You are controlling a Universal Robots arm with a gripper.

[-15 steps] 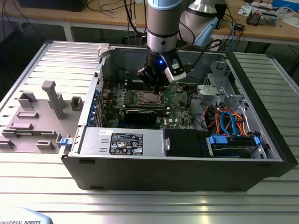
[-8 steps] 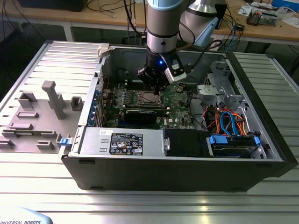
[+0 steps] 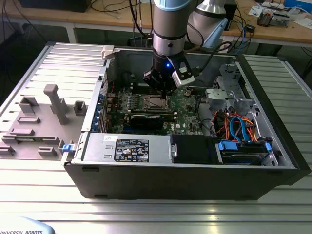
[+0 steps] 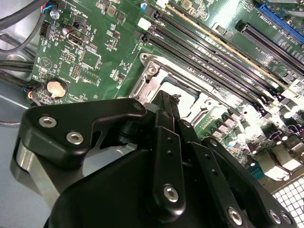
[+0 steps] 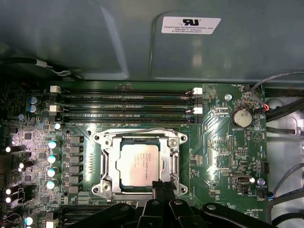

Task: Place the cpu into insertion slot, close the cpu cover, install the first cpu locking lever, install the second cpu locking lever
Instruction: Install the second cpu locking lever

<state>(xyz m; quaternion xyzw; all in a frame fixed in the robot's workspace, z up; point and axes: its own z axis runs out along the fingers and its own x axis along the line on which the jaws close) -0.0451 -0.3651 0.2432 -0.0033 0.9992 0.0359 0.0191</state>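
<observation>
While our arm hangs over the opened computer case [image 3: 92, 161] in the exterior view, we see the cpu [image 5: 138, 162] seated in the insertion slot [image 5: 110, 164], the cpu cover [image 5: 170, 159] lying flat around it. Our gripper [image 5: 163, 186], fingers pressed together and holding nothing, touches the socket's edge beside the chip.
</observation>
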